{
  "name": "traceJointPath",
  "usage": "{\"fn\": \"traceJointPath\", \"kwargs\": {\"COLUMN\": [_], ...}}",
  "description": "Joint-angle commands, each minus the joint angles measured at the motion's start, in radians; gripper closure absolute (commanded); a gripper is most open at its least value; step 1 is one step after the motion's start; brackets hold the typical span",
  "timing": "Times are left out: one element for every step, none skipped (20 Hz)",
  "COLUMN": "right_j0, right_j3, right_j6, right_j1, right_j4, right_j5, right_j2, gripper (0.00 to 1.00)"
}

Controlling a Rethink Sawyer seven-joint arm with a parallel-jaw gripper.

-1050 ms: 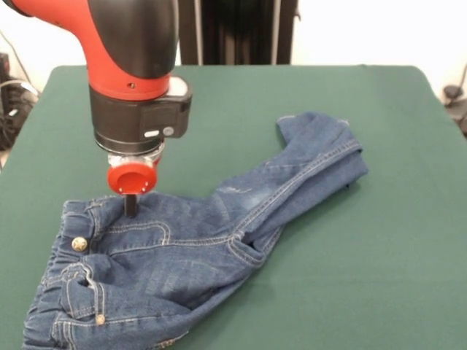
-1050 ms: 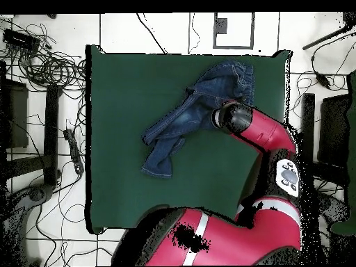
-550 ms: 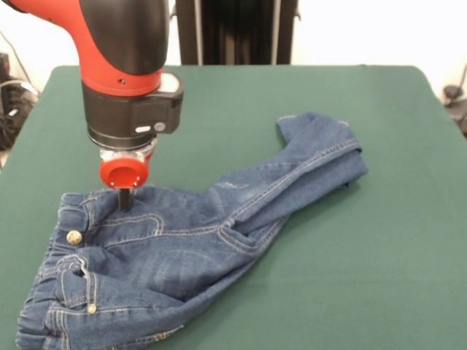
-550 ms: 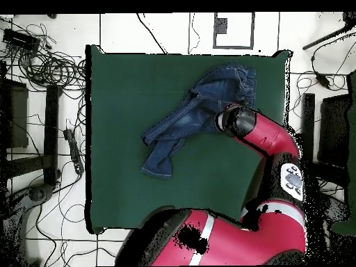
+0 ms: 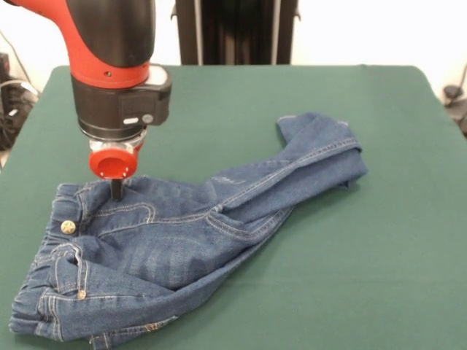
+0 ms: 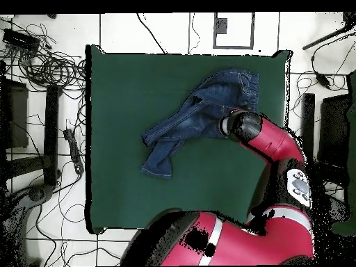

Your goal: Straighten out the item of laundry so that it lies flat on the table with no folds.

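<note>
The end effector [image 5: 116, 191], clenched on the jeans [image 5: 182, 240] at the waistband, has dragged it sideways across the tabletop [image 5: 379, 240]; the legs remain folded.

— What lies round the edges for you, seen from overhead?
— You have a tangle of black cables [image 6: 43, 66] on the white tiled floor [image 6: 139, 31] at the upper left, and a dark stand [image 6: 50, 132] just below them.
— And along the top?
— A grey square frame [image 6: 233, 29] lies on the floor. From the front you see a dark upright panel [image 5: 233, 33] against a white wall [image 5: 365, 33].
</note>
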Motion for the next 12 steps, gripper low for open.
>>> {"fn": "traceJointPath", "kwargs": {"right_j0": [-0.001,-0.004,-0.006,-0.007,-0.008,-0.01,-0.009,-0.01,-0.011,-0.011,-0.012,-0.014], "right_j3": [0.172,0.179,0.184,0.192,0.198,0.204,0.207,0.211,0.213,0.213,0.212,0.211], "right_j6": [0.039,0.036,0.035,0.035,0.035,0.035,0.035,0.033,0.032,0.03,0.028,0.025], "right_j1": [0.021,0.018,0.015,0.012,0.01,0.006,0.004,0.0,-0.002,-0.002,-0.002,-0.001], "right_j4": [-0.053,-0.055,-0.056,-0.057,-0.057,-0.059,-0.06,-0.061,-0.063,-0.064,-0.066,-0.067], "right_j5": [0.011,0.008,0.006,0.0,-0.002,-0.005,-0.007,-0.006,-0.007,-0.008,-0.009,-0.008], "right_j2": [0.035,0.037,0.038,0.039,0.039,0.039,0.037,0.036,0.035,0.035,0.035,0.036], "gripper": [1.0,1.0,1.0,1.0,1.0,1.0,1.0,1.0,1.0,1.0,1.0,1.0]}}
